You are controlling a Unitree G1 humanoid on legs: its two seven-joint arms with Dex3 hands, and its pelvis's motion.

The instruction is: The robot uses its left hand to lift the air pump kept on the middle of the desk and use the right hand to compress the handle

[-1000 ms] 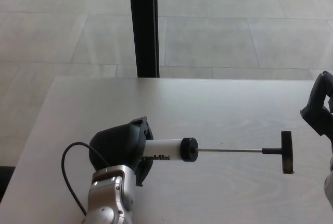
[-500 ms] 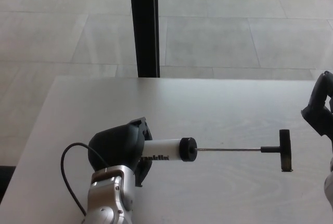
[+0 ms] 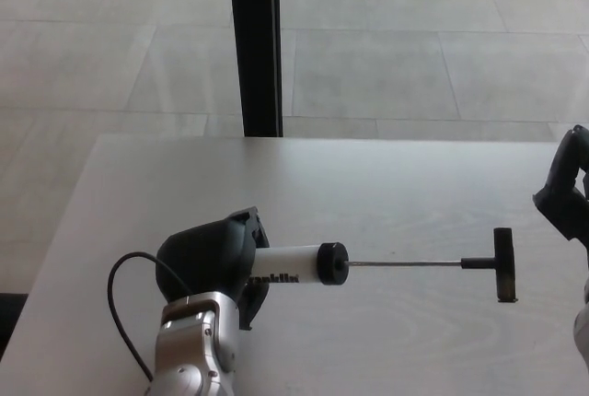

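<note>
The left hand comes in from the lower left, its silver forearm rising from the bottom edge with a black cable looping out beside it. This hand is wrapped around the near end of the air pump, its black fingers closed over the white barrel so that only the right-hand part of the barrel, with dark lettering along it, shows. The pump lies roughly level, pointing toward the robot's right, over the middle of the pale bench; whether it rests on the surface or hangs just above it cannot be told. A black cap ends the barrel, and from it a thin metal rod runs out fully extended to a black T-shaped handle, whose crossbar stands upright. The right hand shows only partly at the right edge, apart from the handle and touching nothing visible; how its fingers stand cannot be told. Beyond the bench lie a tiled floor and a dark upright post.
</note>
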